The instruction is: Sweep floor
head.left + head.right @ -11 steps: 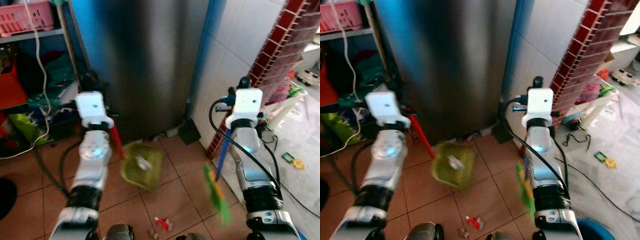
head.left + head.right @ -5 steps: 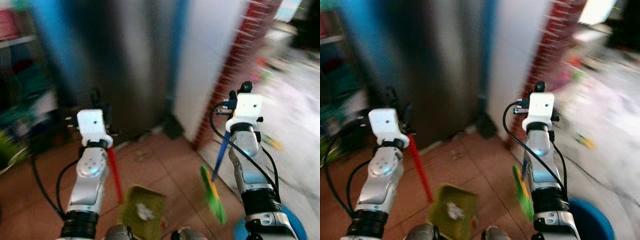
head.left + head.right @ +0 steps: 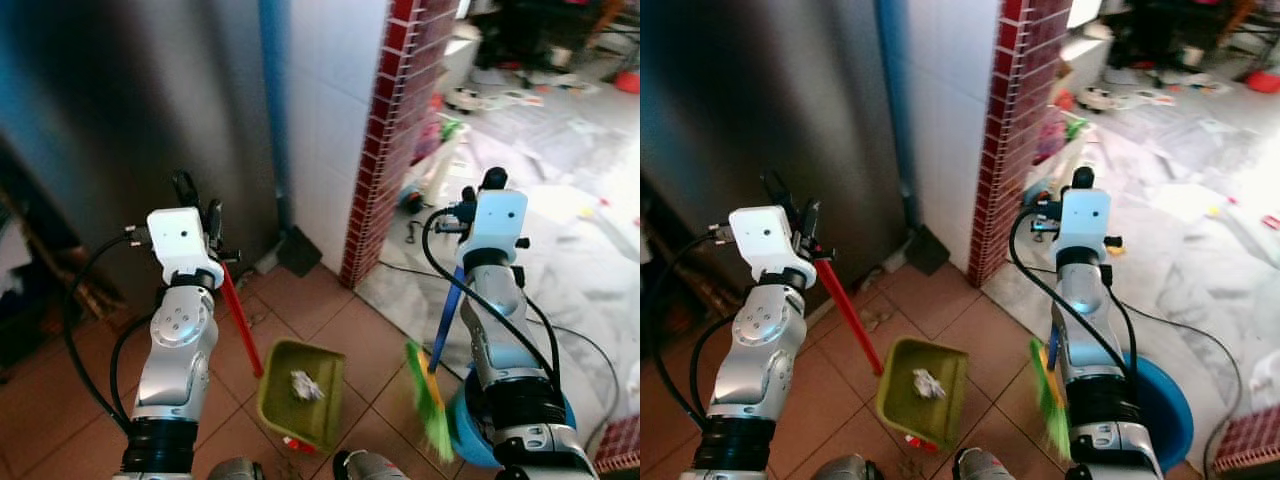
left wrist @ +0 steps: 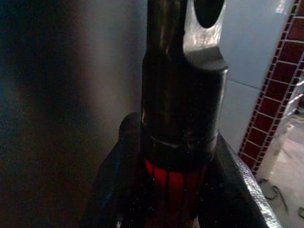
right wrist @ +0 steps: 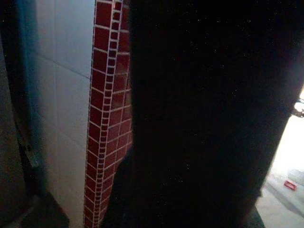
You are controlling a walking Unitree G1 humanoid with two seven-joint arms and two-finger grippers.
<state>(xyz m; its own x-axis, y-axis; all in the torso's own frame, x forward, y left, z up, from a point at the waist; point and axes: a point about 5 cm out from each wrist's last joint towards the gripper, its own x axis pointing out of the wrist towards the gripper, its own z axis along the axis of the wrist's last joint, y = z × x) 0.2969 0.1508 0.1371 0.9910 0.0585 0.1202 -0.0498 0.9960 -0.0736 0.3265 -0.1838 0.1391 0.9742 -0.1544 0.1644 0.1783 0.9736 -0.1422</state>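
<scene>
My left gripper (image 3: 200, 204) is shut on the red handle (image 3: 240, 325) of an olive-green dustpan (image 3: 300, 398), which hangs low over the brown tiles with a crumpled white paper (image 3: 305, 385) in it. In the left wrist view the red handle (image 4: 173, 183) sits clamped between the dark fingers (image 4: 118, 166). My right gripper (image 3: 480, 186) is shut on a broom's blue handle (image 3: 445, 320). Its green bristles (image 3: 430, 405) hang just above the floor, next to a blue bin (image 3: 1165, 410).
A steel fridge (image 3: 130, 120) stands ahead on the left, then a white tiled wall (image 3: 330, 110) and a red brick pillar (image 3: 395, 130). A black object (image 3: 298, 250) leans at the wall's foot. A red scrap (image 3: 292, 443) lies below the dustpan. Toys and a cable (image 3: 590, 350) litter the marble floor.
The camera has swung right: the shelf is out of view, the pillar, marble floor and blue bin now show more. Both grippers keep their hold.
</scene>
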